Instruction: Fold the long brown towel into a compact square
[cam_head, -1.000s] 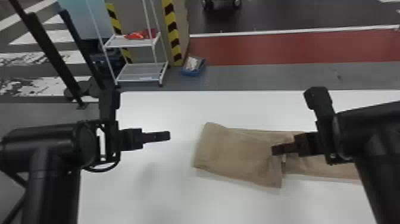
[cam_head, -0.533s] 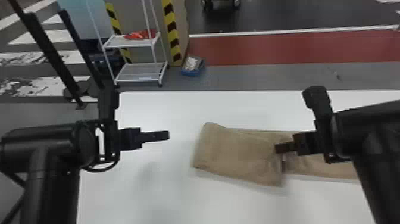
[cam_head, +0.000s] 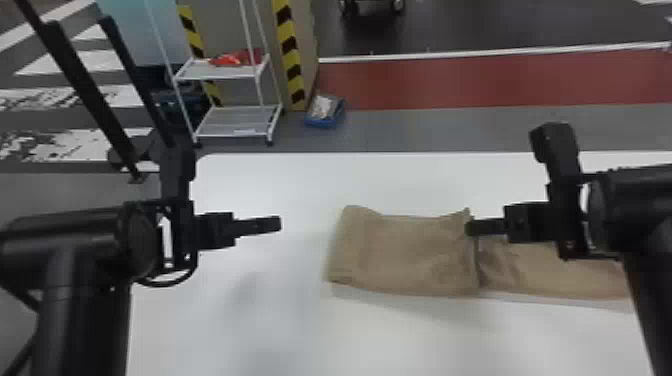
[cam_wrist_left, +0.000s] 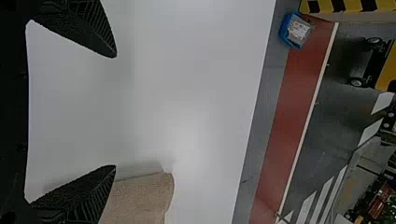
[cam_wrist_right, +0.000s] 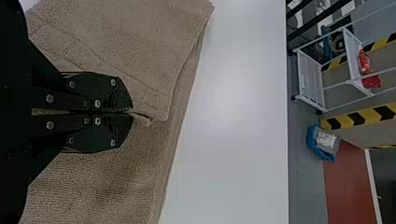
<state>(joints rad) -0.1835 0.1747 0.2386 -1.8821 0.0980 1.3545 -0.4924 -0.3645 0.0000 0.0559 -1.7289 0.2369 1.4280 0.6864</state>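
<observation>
Brown towel: lying lengthwise across the counter, partly folded; its left stretch is doubled over, and the single stretch runs on to the right, passing behind the right arm in the head view.
Folded end: at the towel's left, with a soft, rounded bend and a slightly peaked far corner.
Upper layer: its free edge crosses the towel's width; a hem line runs along it in the right wrist view.
Right gripper: at the far part of that free edge, reaching in from the right.
Right jaws: together, clamped on the upper layer's edge, with a small tuck of cloth poking out at the tips; more towel lies beneath.
Left gripper: over the counter to the left of the folded end, aimed toward it and apart from the cloth.
Left jaws: wide apart, holding nothing; the ribbed inner faces of the fingers show in the left wrist view.
Counter: white and smooth, with a faint shadow beside the towel.
White rack: on the floor beyond the counter, a red item on its upper shelf.
Blue bin: on the floor near the rack, beside a post with yellow-and-black stripes.
Floor beyond: grey, crossed by a red band with a white line along it.
</observation>
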